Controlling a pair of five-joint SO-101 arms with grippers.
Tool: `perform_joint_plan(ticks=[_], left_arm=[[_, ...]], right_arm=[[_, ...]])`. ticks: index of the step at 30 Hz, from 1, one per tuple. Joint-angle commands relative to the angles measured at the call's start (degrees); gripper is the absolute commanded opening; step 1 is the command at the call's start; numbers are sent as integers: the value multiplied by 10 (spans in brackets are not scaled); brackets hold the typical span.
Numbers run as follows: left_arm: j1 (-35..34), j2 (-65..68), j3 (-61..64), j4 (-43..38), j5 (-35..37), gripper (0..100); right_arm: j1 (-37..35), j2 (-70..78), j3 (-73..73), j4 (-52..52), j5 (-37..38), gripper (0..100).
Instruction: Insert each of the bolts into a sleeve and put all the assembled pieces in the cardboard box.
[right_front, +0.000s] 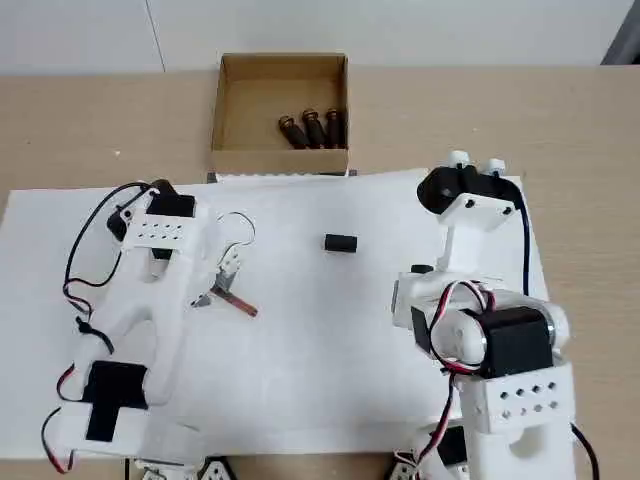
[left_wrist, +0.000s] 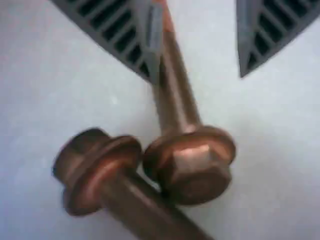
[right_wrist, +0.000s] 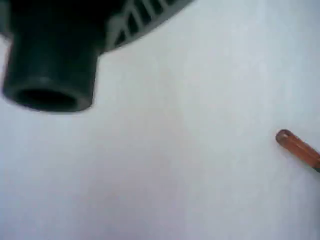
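Two copper bolts lie touching on the white paper, also seen in the high view as bolts. My left gripper hangs open right over them, and the shank of one bolt runs up between its ribbed fingers, against one of them. My right gripper is at the right of the paper, shut on a black sleeve. Another black sleeve lies loose mid-paper. The cardboard box at the back holds three assembled pieces.
The white paper sheet covers most of the wooden table. Both arm bases stand at the front edge. A bolt tip shows at the edge of the right wrist view.
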Motion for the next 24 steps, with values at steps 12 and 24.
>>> perform_joint_plan(ticks=[12, 24], left_arm=[[-4, 70, -22, -43, 5, 95], [-66, 80, -24, -68, -1, 5]], right_arm=[[5, -13, -29, 6, -2, 3], [5, -13, -31, 6, -2, 3]])
